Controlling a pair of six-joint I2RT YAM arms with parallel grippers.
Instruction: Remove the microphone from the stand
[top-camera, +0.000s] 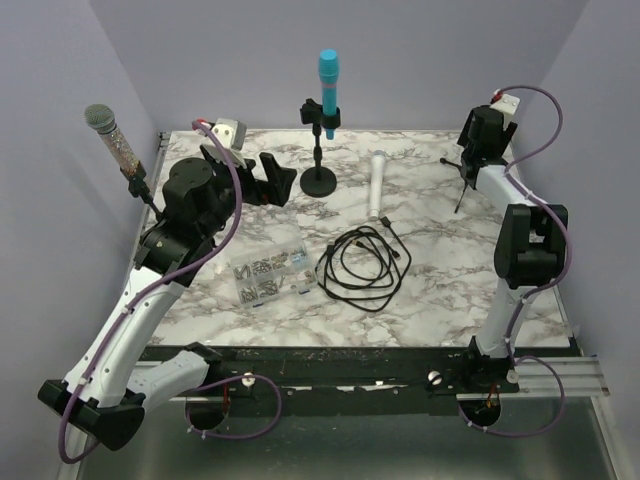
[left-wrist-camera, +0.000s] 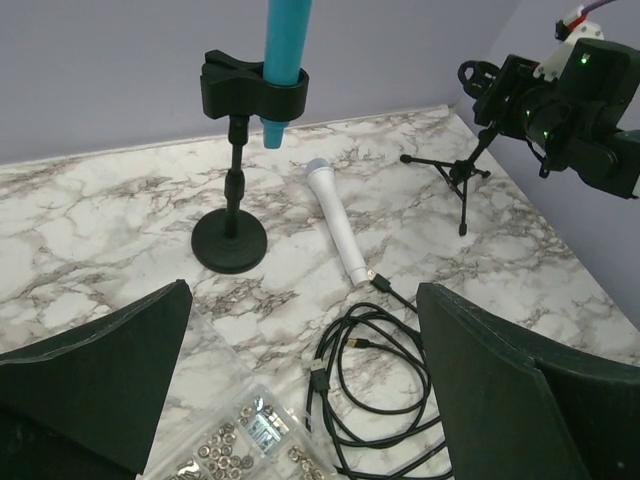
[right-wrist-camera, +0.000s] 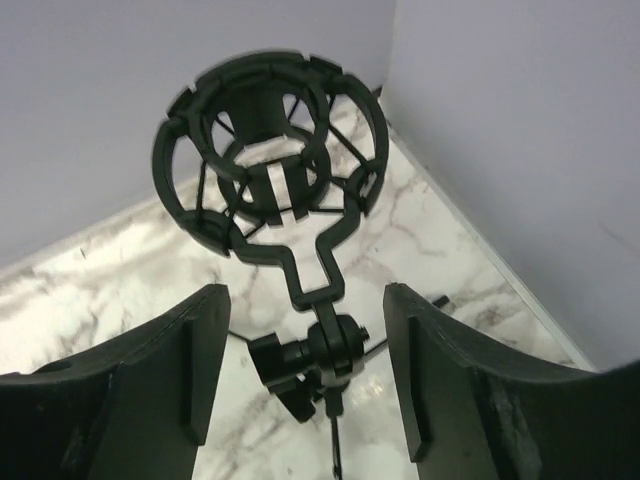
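Three microphones show. The blue microphone (top-camera: 328, 85) stands upright in the clip of the round-base stand (top-camera: 319, 180) at the table's far middle. A white microphone (top-camera: 378, 185) lies flat beside it, and a grey-headed microphone (top-camera: 110, 135) sits clipped at the left edge. There are coiled cables (top-camera: 362, 265) and one clear box (top-camera: 265, 275) of hardware. The left gripper (top-camera: 250, 175) is spread wide and holds nothing. The right gripper (right-wrist-camera: 305, 300) is also spread, with its fingers either side of a tripod's empty shock mount (right-wrist-camera: 270, 150).

A white, grey-veined marble desk (top-camera: 450, 285) was enclosed on the left, far and right sides by plain lavender walls (top-camera: 420, 55). It was lit evenly. A dull grey floor (top-camera: 350, 445) was seen at the near edge.
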